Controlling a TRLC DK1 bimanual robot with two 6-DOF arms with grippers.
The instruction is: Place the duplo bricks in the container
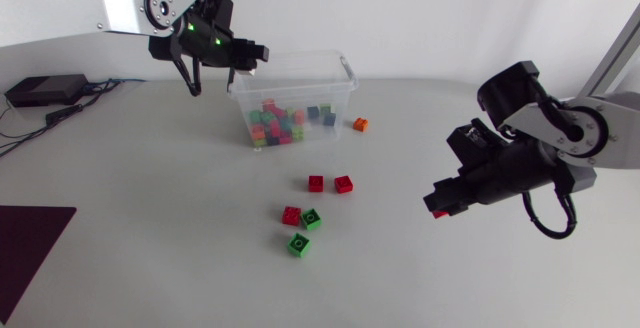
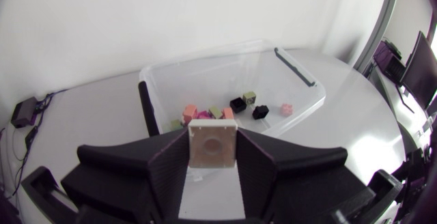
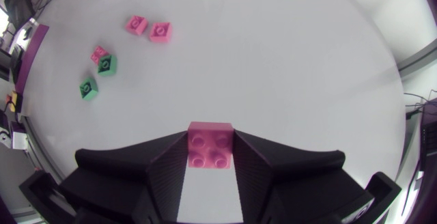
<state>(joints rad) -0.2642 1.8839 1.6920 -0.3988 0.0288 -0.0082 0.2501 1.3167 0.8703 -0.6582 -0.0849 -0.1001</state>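
White tabletop [image 1: 150, 268] holds a clear plastic container [image 1: 346, 72] of small bricks [image 1: 275, 123]. Left end effector [image 1: 248, 60] clamps a cream brick [image 2: 212, 142] above it; right end effector [image 1: 438, 208] clamps a red brick [image 3: 210, 147], well apart.

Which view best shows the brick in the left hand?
Left wrist view: the pale brick sits large between the fingers of the left hand, with the container ahead. Head view shows it only as a speck; right wrist view misses it.
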